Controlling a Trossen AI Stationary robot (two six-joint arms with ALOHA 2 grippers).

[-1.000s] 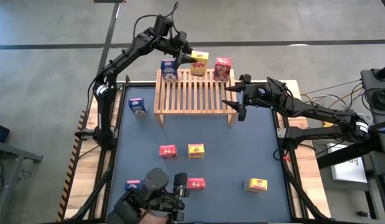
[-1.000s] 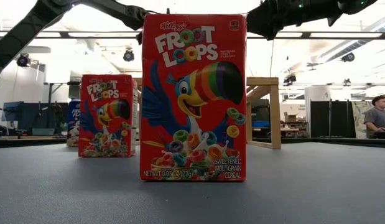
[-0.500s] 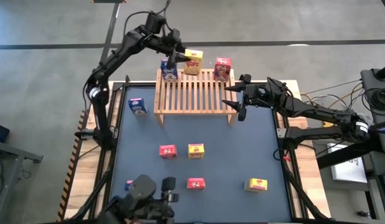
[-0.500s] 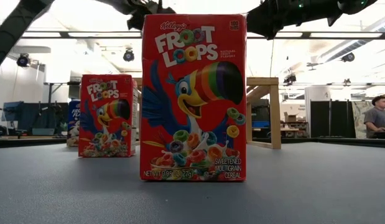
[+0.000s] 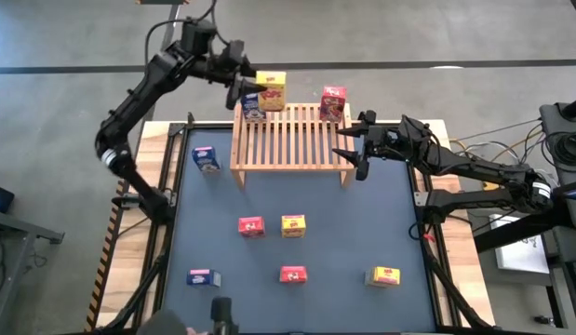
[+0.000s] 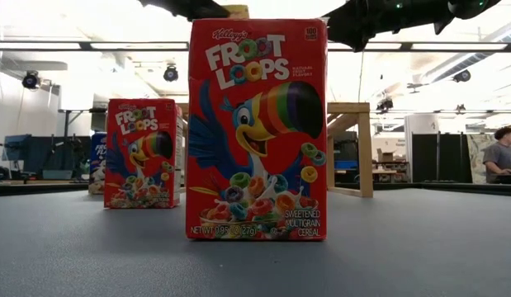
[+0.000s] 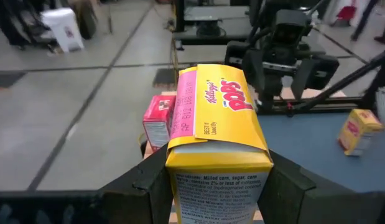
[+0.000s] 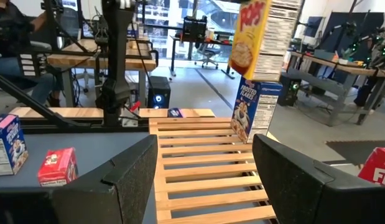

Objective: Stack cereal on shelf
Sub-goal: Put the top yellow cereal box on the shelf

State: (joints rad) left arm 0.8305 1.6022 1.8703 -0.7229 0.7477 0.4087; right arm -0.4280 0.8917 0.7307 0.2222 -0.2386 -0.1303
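The left hand (image 5: 243, 84) is clamped on a yellow box (image 5: 272, 90), holding it in the air just above the blue box (image 5: 253, 106) at the shelf's (image 5: 288, 140) far corner. Lower it squarely, edges aligned, and release only once it sits flat. The right hand (image 5: 354, 151) waits open beside the shelf.

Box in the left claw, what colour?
Yellow box, a pink side panel; clearest in the left wrist view.
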